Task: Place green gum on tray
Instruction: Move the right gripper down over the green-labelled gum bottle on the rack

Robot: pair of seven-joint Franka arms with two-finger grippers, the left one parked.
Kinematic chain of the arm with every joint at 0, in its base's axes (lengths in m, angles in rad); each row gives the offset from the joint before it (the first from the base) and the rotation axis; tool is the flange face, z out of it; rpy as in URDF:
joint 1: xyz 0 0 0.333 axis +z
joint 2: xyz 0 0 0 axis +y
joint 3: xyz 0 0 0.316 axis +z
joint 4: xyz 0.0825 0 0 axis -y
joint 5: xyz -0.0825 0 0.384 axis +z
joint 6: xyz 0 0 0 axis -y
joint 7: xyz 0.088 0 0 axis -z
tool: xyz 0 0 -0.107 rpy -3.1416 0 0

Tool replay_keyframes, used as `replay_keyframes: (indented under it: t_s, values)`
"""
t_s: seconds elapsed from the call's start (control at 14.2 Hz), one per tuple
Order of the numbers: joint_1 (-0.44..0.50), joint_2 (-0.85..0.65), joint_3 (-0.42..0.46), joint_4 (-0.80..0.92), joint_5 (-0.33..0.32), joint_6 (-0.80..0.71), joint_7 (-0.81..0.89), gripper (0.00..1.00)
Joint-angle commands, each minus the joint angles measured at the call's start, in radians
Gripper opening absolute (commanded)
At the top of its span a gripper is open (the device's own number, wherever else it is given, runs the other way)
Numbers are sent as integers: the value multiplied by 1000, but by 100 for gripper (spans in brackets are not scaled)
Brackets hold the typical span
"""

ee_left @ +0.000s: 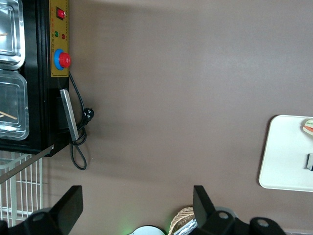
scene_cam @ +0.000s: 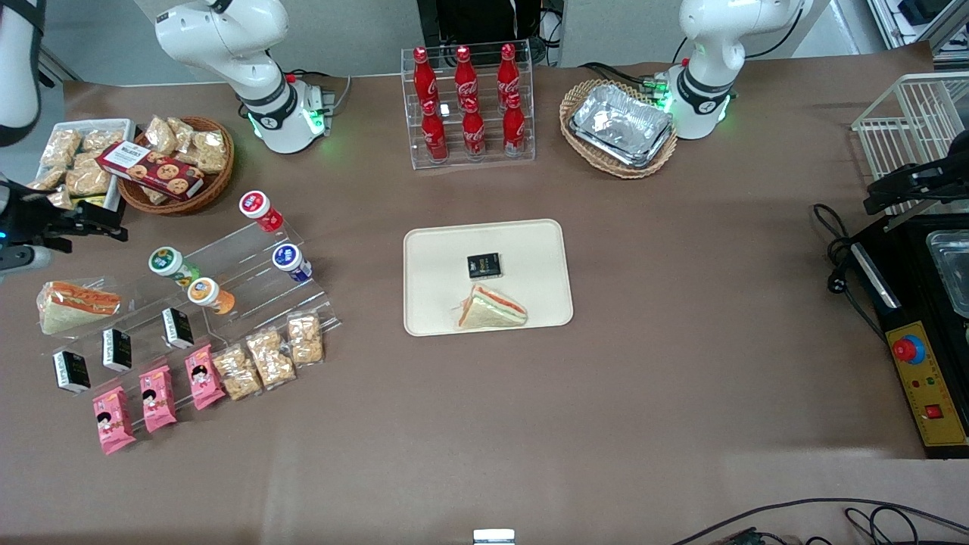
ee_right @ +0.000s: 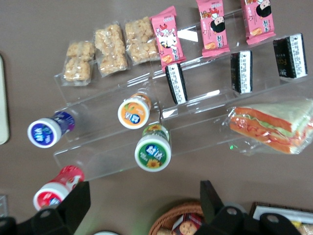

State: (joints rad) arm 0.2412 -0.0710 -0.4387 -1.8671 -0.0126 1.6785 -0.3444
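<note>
The green gum (scene_cam: 170,263) stands upright on a step of a clear acrylic stand, white lid with a green-and-yellow label facing up; it also shows in the right wrist view (ee_right: 153,149). My gripper (scene_cam: 106,223) hovers open and empty at the working arm's end of the table, a little farther from the front camera than the green gum; in the right wrist view (ee_right: 144,200) its black fingers (ee_right: 73,203) stand wide apart, short of the bottle. The cream tray (scene_cam: 530,303) lies flat at the table's middle and also shows in the left wrist view (ee_left: 283,156).
Orange (scene_cam: 210,294), blue (scene_cam: 290,261) and red (scene_cam: 260,210) gum bottles share the stand. A wicker basket of cookies (scene_cam: 178,163) sits close by my gripper. A sandwich (scene_cam: 490,309) and a black packet (scene_cam: 484,265) lie on the tray. A cola rack (scene_cam: 469,106) stands farther back.
</note>
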Motion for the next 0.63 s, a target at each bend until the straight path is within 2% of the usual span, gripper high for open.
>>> replay_keyframes:
  t_s: [0.0,0.56]
  values:
    - [3,-157,0,-289,-59,222,-13,100]
    - [-5,-132,-3,-468,-61,467,-10,100]
